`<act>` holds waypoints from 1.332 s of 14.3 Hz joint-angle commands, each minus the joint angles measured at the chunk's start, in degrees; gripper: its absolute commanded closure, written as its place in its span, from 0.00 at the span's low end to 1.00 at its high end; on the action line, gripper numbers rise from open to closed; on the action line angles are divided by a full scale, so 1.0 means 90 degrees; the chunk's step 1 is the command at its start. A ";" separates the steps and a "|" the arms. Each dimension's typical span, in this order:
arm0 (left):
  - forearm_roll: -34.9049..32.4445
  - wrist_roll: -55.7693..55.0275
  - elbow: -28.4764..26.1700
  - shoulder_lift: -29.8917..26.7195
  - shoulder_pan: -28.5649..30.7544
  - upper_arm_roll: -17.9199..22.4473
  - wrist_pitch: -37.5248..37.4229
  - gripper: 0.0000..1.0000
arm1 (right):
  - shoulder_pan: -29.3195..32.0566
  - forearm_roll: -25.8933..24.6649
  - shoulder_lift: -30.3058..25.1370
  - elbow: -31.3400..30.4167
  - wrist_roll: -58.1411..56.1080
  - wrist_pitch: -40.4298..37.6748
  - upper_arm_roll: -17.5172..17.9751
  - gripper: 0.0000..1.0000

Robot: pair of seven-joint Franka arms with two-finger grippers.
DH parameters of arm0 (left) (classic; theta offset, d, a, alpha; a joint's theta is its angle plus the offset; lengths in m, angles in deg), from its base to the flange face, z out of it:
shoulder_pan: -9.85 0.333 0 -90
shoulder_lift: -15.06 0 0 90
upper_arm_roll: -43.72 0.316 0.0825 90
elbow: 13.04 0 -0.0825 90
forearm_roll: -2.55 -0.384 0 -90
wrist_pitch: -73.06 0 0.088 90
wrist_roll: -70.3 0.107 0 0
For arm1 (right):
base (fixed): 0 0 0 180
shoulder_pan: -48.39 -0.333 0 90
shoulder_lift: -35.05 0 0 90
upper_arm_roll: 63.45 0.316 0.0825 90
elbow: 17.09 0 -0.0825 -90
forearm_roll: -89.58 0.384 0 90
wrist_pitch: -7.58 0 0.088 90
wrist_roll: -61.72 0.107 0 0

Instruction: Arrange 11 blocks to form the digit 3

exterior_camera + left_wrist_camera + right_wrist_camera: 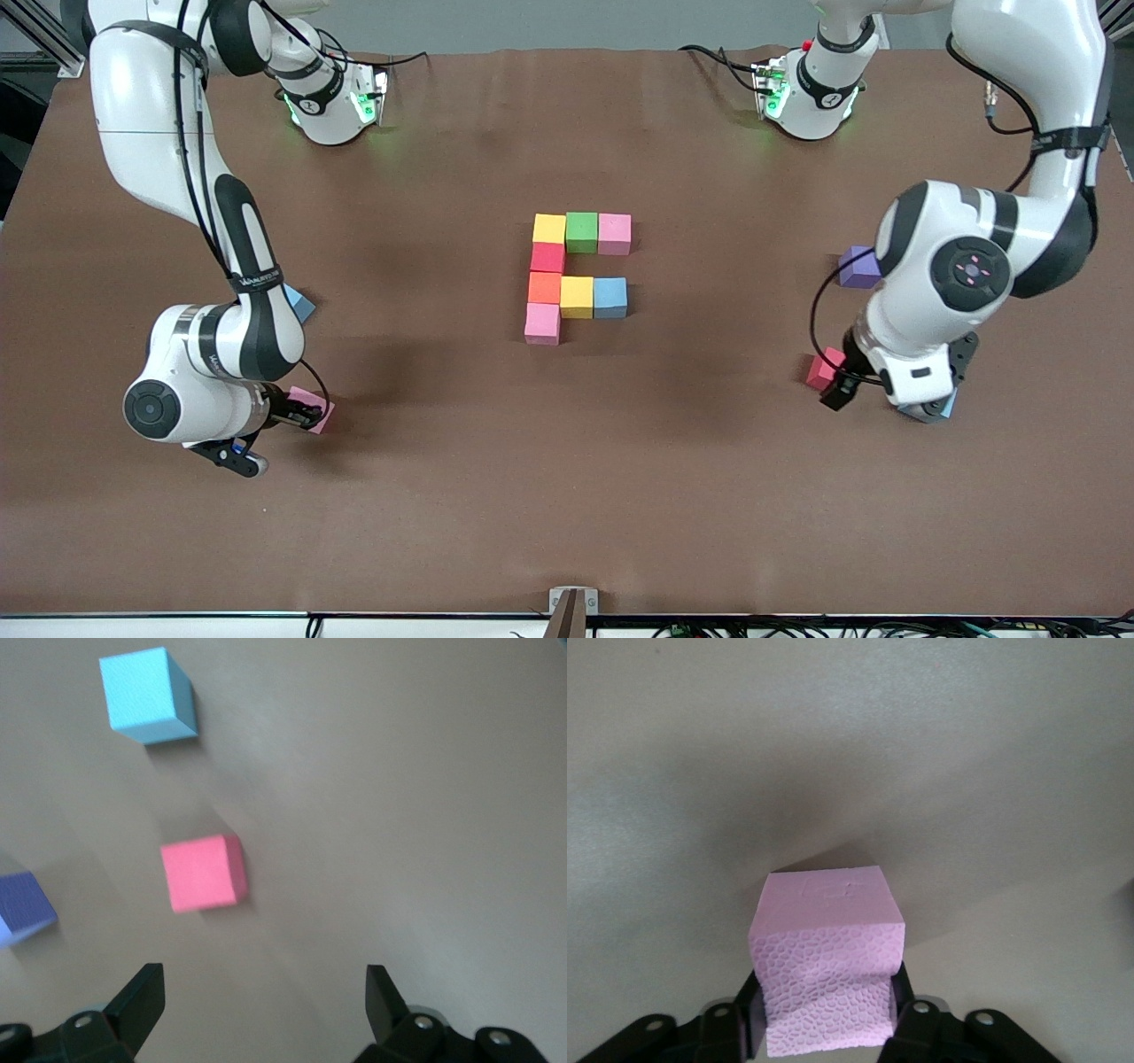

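Beside red cube [203, 873], left pincer [266, 1001] agape; right pincer [824, 1020] closing on pink cube [827, 967].

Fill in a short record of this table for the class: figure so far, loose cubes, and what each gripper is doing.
figure: eight touching cubes mid-table, two rows and a column
right gripper: closing on pink cube, at the right arm's end
left gripper: open, over the table near red cube
loose at left arm's end: red cube, light blue cube, purple cube

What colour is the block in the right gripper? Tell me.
Pink block, between the right gripper's closing jaws; clearest in the right wrist view.
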 commanded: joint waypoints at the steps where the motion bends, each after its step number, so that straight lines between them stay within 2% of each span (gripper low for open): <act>1: -0.0145 0.0049 0.0020 0.0293 0.0279 -0.0084 -0.0065 0.00 | 0.0044 0.0117 -0.0123 -0.0027 -0.0127 0.0060 0.0117 0.46; 5: -0.0048 0.0020 -0.0321 0.0538 0.0582 -0.0094 0.0188 0.00 | -0.0394 0.0107 -0.0172 0.0636 -0.0488 -0.0086 0.0420 0.47; 8: -0.0057 0.0020 -0.0945 0.0577 0.0845 -0.0094 0.1045 0.00 | -0.1067 0.0117 -0.0123 0.1057 -0.0488 -0.0057 0.0420 0.47; 12: -0.0048 0.0000 -0.1630 0.0578 0.0895 -0.0084 0.1906 0.00 | -0.1820 0.0127 0.0003 0.1380 0.0251 0.0011 0.0410 0.59; 18: -0.0058 0.0010 -0.1845 0.0636 0.0992 -0.0084 0.2209 0.00 | -0.2572 0.0127 0.0696 0.1936 0.0489 -0.0086 0.0410 0.60; 19: -0.0058 0.0010 -0.1904 0.0655 0.0992 -0.0084 0.2346 0.03 | -0.2641 0.0175 0.0726 0.1946 0.0489 -0.0115 0.0410 0.60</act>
